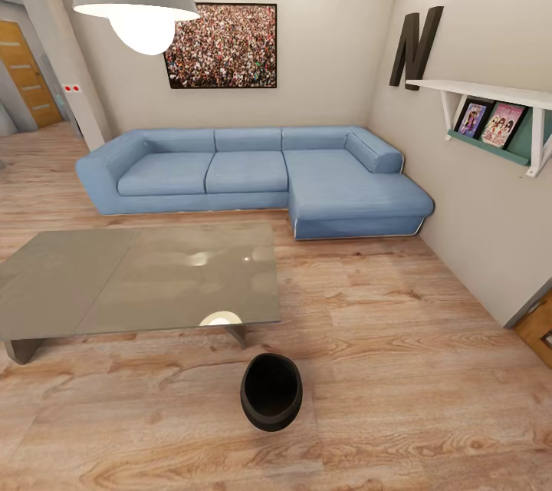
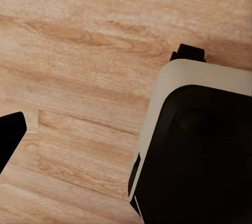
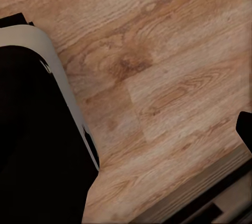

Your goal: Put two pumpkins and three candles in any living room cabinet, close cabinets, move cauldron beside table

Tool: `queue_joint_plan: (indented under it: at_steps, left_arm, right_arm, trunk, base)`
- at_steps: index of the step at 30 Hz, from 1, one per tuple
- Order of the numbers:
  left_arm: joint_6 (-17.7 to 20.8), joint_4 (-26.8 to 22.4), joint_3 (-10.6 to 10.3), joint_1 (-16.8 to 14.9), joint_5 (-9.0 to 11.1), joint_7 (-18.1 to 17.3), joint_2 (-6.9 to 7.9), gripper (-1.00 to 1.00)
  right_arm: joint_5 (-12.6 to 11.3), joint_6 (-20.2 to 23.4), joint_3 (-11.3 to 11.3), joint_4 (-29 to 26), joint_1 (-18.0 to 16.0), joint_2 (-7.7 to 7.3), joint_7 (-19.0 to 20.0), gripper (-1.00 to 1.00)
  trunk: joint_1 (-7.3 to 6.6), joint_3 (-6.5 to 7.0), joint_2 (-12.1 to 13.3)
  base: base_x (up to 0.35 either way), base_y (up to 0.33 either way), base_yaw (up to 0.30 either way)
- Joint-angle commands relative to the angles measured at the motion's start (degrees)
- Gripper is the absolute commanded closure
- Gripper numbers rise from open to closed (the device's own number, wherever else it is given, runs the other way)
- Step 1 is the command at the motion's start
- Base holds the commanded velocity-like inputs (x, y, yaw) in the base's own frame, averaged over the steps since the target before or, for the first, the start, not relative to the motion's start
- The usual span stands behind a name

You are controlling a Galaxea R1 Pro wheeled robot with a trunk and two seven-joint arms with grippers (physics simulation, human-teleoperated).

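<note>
A: Step? Cauldron [image 1: 271, 391] sits on the wood floor [image 1: 399, 337], just beside the low table [image 1: 138, 276] near its front corner.
B: Looks like the cauldron-placement step, probably done. End effectors?
A: Can't tell, fingers barely visible.
B: Next: check cabinets are closed; none visible here.

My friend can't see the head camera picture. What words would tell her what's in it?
A small black cauldron sits on the wooden floor just in front of a low grey table. Behind them a blue corner sofa stands against the wall.
</note>
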Motion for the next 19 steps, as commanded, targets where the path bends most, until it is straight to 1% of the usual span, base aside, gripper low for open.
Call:
queue_joint_plan:
  at_steps: [1,19]
  left_arm:
    - [0.0,0.0,0.0,0.0,0.0,0.0,0.00,-1.00]
    - [0.0,0.0,0.0,0.0,0.0,0.0,-0.01,-1.00]
  right_arm:
    - [0.0,0.0,0.0,0.0,0.2,-0.05,0.0,-1.00]
    - [0.1,-0.1,0.0,0.0,0.5,-0.08,0.0,-1.00]
  trunk:
    - [0.00,0.00,0.0]
    - [0.00,0.00,0.0]
  base:
    - [0.000,0.000,0.000]
    - [0.000,0.000,0.000]
